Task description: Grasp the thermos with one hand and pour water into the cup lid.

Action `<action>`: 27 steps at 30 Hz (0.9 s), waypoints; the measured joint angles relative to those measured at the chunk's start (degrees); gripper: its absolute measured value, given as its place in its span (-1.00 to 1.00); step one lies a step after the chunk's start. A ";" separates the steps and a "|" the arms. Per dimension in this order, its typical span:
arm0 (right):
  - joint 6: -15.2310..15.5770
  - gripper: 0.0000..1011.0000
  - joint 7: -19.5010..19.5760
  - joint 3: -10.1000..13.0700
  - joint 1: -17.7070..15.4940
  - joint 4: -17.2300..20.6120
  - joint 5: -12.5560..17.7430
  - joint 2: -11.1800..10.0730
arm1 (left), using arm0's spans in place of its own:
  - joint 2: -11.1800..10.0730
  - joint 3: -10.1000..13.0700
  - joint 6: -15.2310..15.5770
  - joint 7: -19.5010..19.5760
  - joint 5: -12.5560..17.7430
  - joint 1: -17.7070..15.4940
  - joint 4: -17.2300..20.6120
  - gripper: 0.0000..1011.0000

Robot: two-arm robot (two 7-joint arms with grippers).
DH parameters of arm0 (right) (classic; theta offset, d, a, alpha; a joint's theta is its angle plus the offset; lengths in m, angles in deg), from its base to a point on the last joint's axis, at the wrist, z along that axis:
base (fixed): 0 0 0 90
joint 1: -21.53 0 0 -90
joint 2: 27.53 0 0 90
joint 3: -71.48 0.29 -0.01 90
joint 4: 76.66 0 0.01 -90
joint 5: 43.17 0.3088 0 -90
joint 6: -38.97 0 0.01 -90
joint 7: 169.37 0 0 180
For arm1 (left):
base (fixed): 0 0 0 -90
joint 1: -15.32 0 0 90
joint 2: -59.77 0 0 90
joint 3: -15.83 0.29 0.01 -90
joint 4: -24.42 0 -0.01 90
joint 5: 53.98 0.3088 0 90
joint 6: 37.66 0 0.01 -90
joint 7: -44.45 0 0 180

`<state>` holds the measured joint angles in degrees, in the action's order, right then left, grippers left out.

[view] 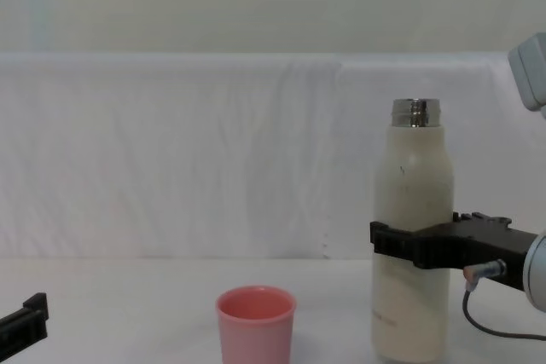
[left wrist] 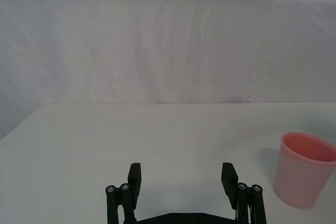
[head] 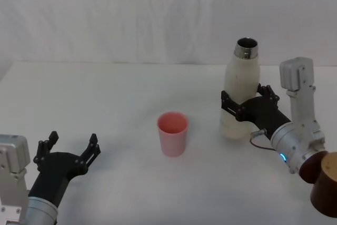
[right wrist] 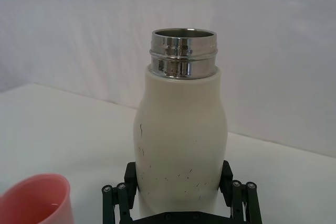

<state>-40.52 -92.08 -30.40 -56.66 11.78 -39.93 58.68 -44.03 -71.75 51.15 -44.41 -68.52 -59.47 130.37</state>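
Observation:
The cream-white thermos [head: 238, 85] stands upright on the table, right of centre, with its steel neck [right wrist: 184, 53] uncapped. My right gripper [head: 243, 96] reaches in from the right and straddles the bottle's lower body. Its fingers [right wrist: 131, 174] are spread wide, one close against each side. The chest view has the gripper [view: 409, 245] crossing the thermos [view: 414, 185] at mid-height. To the left of the thermos stands the pink cup lid [head: 172, 133], upright and mouth up, a short gap away. My left gripper [head: 73, 139] rests open near the front left, holding nothing, with the cup lid [left wrist: 304, 169] off to its right.
The white table [head: 105, 93] is backed by a white cloth wall [head: 158, 14]. A brown rounded object [head: 324, 183] sits at the front right corner beside my right arm.

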 joint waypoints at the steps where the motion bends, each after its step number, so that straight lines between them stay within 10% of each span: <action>1: 0.11 0.88 -0.02 -0.01 0.05 -0.07 0.30 0.03 | 0.00 0.00 0.00 0.00 0.00 0.00 0.00 0.98; 27: 0.72 0.88 -0.13 -3.09 1.52 -1.52 4.08 -2.30 | 0.00 0.00 0.00 0.00 0.00 0.00 0.00 0.98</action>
<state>-39.80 -92.21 -33.49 -55.14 10.26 -35.84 56.38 -44.04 -71.75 51.15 -44.42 -68.52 -59.47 130.37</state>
